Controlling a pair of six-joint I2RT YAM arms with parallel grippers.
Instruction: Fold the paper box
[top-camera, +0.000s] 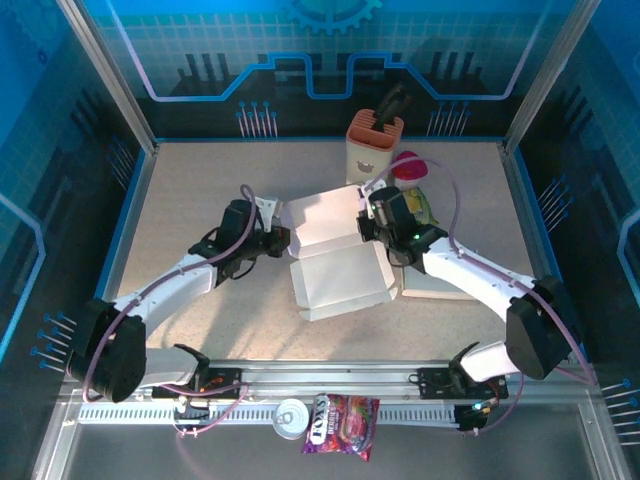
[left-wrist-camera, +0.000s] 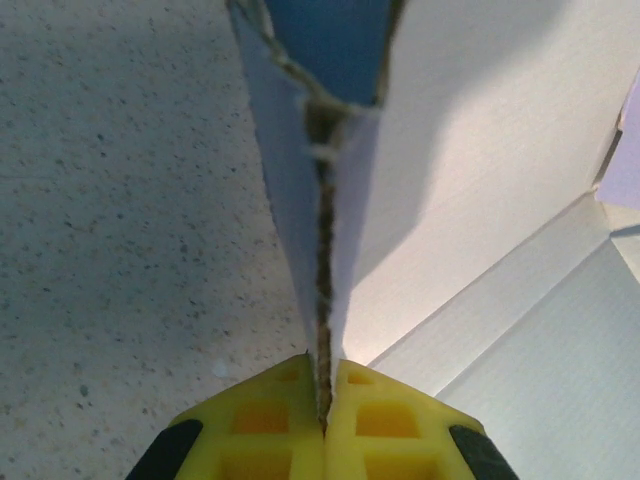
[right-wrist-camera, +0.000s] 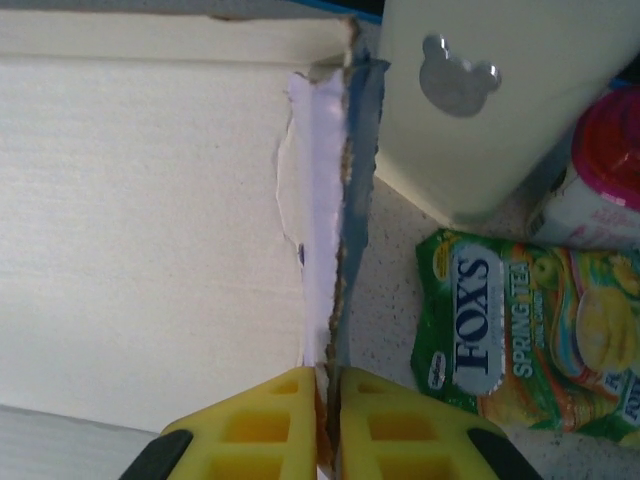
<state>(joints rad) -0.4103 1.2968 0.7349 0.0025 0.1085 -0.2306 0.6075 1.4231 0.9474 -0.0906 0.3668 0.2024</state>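
The white paper box (top-camera: 335, 255) lies partly folded at the table's middle, its lid panel toward the near side. My left gripper (top-camera: 278, 238) is shut on the box's left side wall; the left wrist view has that cardboard edge (left-wrist-camera: 322, 300) pinched between the yellow fingers (left-wrist-camera: 270, 420). My right gripper (top-camera: 372, 222) is slightly open around the box's right side wall, and the torn cardboard edge (right-wrist-camera: 345, 250) runs up from between its yellow fingers (right-wrist-camera: 400, 425). The box's white inner panel (right-wrist-camera: 150, 230) spreads to the left of that edge.
A cream holder with an orange top (top-camera: 373, 150) stands behind the box, a pink-lidded cup (top-camera: 408, 168) beside it. A green Fox's candy bag (right-wrist-camera: 520, 330) lies right of the box. A flat book (top-camera: 440, 282) rests under the right arm. A tin (top-camera: 292, 417) and snack bag (top-camera: 340, 422) sit on the front rail.
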